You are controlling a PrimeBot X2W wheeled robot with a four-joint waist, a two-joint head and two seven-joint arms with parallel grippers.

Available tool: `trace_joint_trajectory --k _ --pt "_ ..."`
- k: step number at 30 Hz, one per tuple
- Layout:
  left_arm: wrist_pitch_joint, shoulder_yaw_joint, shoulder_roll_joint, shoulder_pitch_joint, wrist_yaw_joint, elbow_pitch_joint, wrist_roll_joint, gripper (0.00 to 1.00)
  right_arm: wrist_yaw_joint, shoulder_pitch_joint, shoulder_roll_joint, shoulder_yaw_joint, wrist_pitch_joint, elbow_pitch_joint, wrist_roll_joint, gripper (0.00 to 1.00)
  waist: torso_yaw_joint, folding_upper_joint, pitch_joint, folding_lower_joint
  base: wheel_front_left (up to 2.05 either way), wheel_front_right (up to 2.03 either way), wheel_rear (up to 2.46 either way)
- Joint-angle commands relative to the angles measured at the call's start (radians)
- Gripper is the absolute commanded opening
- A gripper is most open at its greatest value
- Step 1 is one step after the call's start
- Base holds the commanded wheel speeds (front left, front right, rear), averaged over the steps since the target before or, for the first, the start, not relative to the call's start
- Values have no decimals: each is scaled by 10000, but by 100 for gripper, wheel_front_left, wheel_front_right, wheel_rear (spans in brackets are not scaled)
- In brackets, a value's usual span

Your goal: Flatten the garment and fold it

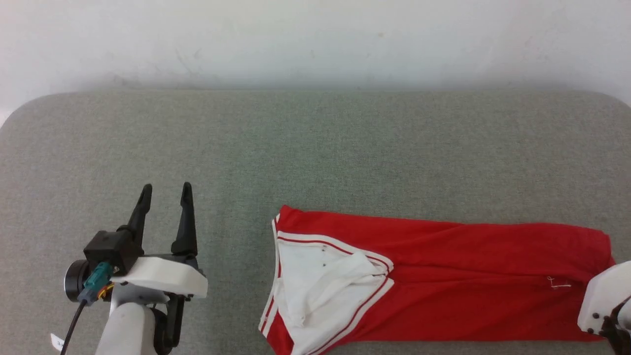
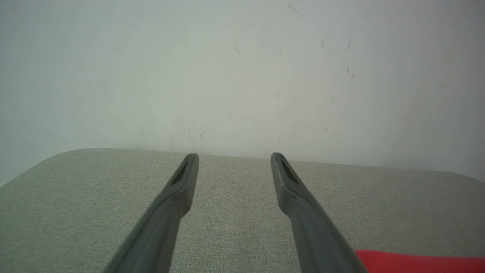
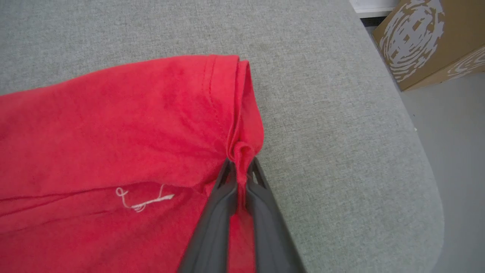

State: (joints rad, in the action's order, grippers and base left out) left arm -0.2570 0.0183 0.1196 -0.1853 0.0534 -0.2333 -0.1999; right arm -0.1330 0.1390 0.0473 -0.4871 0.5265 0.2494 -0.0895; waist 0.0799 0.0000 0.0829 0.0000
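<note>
Lower right of head view: right gripper, fingers closed tight on a pinch of red hem, with the cloth puckered up between the tips. The step looks like the cross fold, carrying the hem end over toward the sleeve end. To do it well:
- lift only enough to clear the cloth below
- travel leftward along the strip's long axis
- hold the hem edge square
- lay it down rather than drop it

A one-point grip will likely let the far hem corner sag, so the free arm could steady it. Left gripper, lower left, has its fingers spread wide and holds nothing. It sits over bare table, well apart from the cloth.

Garment: lower centre to lower right, flat on the table, already folded lengthwise into a long strip. Mostly red. The left end shows a white sleeve with red-white stripe trim, somewhat rumpled. A small loose white thread lies near the hem.

Beyond: pale wall, and a brown box past the table's edge, upper right of the right wrist view.
</note>
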Motion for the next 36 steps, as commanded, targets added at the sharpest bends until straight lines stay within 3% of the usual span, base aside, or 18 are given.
trace_joint_trajectory --k 1,6,10,17,21,27,36 --pt "-47 81 -44 115 101 -13 90 100 23 -110 30 -56 -14 -166 -53 0 -31 0 -23 0 0 0 0" --pt "-47 206 -79 178 184 -12 165 100 23 -523 30 542 409 -932 238 0 -66 0 -87 0 0 0 0" --pt "-47 294 -83 235 254 -46 229 100 23 -1101 30 1610 1348 -2599 1198 0 -90 0 -154 0 0 0 0" --pt "-47 283 -182 290 317 -71 327 100 23 -1811 30 4137 2941 -6117 2146 0 -9 0 -195 0 0 0 0" --pt "-47 267 -216 146 387 -145 329 100 23 -1562 30 5992 3402 -6993 2027 0 77 0 -112 0 0 0 0" --pt "-47 264 -268 -108 470 -171 343 100 23 -393 71 8432 3074 -5989 2125 0 222 0 184 0 0 0 0" --pt "-47 239 -428 -437 534 -170 372 100 23 1403 34 10452 1411 -2834 3094 0 596 0 672 0 0 0 0"
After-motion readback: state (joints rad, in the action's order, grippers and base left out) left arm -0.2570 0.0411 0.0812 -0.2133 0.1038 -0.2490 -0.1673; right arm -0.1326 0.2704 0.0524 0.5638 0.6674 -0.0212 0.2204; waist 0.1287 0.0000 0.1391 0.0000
